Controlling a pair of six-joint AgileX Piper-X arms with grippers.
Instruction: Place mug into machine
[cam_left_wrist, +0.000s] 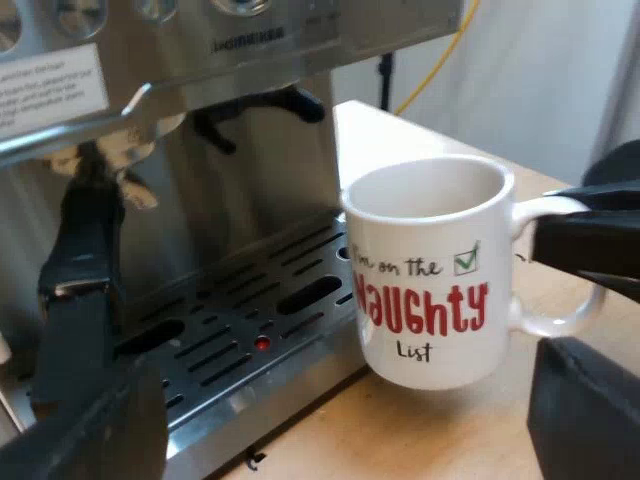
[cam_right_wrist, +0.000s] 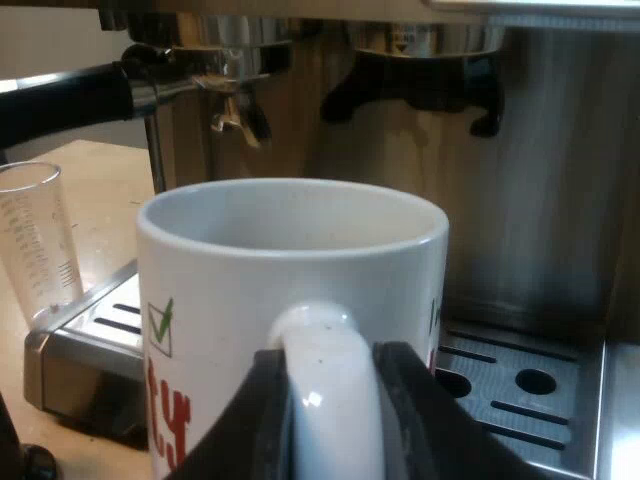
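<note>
Both right gripper (cam_right_wrist: 330, 410) fingers clamp the glossy white mug (cam_right_wrist: 290, 260) handle; left gripper (cam_left_wrist: 335, 425) fingers spread

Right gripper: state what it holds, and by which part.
The right gripper holds the mug by its handle, one finger on each side of the loop.

White printed mug (cam_left_wrist: 430, 270), upright, empty, at espresso machine (cam_left_wrist: 250, 180) front

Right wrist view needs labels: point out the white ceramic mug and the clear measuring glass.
White ceramic mug (cam_right_wrist: 215, 300), right wrist view, wall below rim.
Clear measuring glass (cam_right_wrist: 38, 245), right wrist view, marked side wall.
</note>
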